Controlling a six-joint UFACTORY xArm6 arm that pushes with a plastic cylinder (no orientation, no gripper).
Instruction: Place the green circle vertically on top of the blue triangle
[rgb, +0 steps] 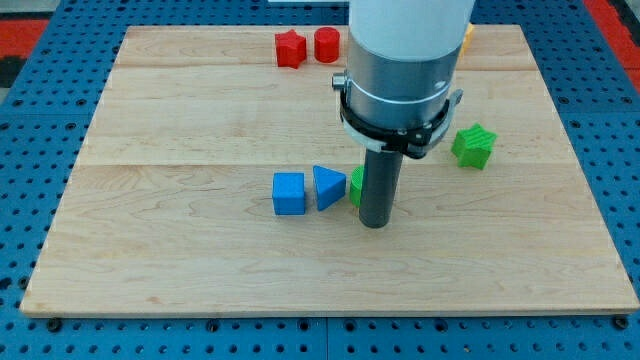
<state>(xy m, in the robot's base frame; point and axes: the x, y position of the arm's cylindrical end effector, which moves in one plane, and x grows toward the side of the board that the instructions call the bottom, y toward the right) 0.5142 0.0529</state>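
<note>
While the rod stands upright over the middle of the bench, the scene reads as follows.

My tip (374, 224): resting on the wood near the centre, just right of the blue triangle and right up against a green block; the wide grey and white body of the arm rises above it and hides part of the far edge.

Pincer: this arm carries none, only the dark rod, so no wide or narrow state can be told.

Green circle (355, 187): only a thin green sliver shows at the left side of the rod, just right of the blue triangle; its round shape cannot be made out, as the rod covers most of it.

Blue triangle (327, 187): near the bench centre, its point turned right toward the green sliver, very close to it; whether they touch cannot be told.

Blue cube (289, 193): just left of the blue triangle, with a narrow gap between.

Green star-like block (474, 146): well right of the rod, lying alone.

Red blocks: two at the far edge, a jagged one (290, 48) and a rounder one (326, 45) just right of it.

Yellow block (467, 38): a small piece peeking out at the far right of the arm body; shape unclear.

Bench (180, 250): pale wooden board on a blue pegged surface.
</note>
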